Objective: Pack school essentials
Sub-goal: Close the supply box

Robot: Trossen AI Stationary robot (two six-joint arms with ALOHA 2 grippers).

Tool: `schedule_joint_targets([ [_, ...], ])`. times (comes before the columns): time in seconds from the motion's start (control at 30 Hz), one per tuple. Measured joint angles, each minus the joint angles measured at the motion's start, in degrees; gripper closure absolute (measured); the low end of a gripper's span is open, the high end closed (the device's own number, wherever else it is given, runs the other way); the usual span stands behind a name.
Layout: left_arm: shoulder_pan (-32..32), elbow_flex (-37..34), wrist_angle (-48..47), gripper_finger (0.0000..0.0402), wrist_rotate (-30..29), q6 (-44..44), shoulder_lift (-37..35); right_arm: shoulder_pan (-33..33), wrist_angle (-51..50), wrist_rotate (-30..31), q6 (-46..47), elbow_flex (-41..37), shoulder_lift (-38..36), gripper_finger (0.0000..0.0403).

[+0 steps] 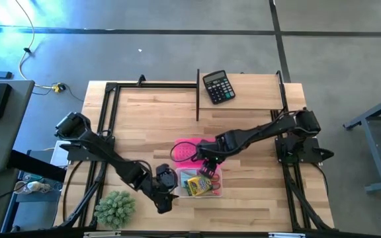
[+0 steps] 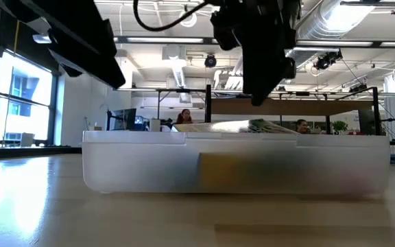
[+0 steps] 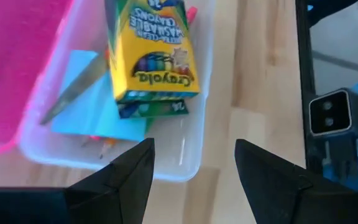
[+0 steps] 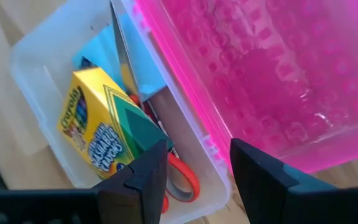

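A clear plastic box [image 1: 218, 180] stands near the table's near edge, its pink lid [image 1: 187, 151] swung open toward the far side. Inside lie a yellow-green crayon carton [image 3: 154, 56], a light-blue notepad [image 3: 89, 112], red-handled scissors [image 4: 182, 177] and a thin orange pencil [image 3: 104, 146]. My left gripper [image 3: 194, 152] is open and sits just off the box's left near corner. My right gripper [image 4: 197, 155] is open and hovers above the box's far wall beside the lid hinge, clear of it in the low view [image 2: 259, 96]. The red pen and green eraser do not show.
A black calculator [image 1: 217, 86] lies by the far edge, just right of a black bar. The green spiky plant [image 1: 115, 207] stands at the near left corner, close to my left arm. Black frame rails run along both sides of the table. Bare wood lies right of the box.
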Motion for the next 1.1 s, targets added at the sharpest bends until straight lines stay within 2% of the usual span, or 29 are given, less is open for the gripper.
schedule_joint_targets([
  [0.3,0.02,-0.01,3.63,0.019,0.16,-1.57,2.93,3.06,9.45,3.64,0.06,-7.63,0.02,0.0238],
  [0.63,0.09,0.02,4.17,0.019,-0.47,-3.19,6.92,4.42,13.64,5.61,0.33,-10.23,0.23,0.0238],
  [1.1,0.72,0.02,5.23,0.019,-1.12,-5.41,8.15,5.85,12.49,-0.5,2.61,-10.25,0.37,0.0238],
])
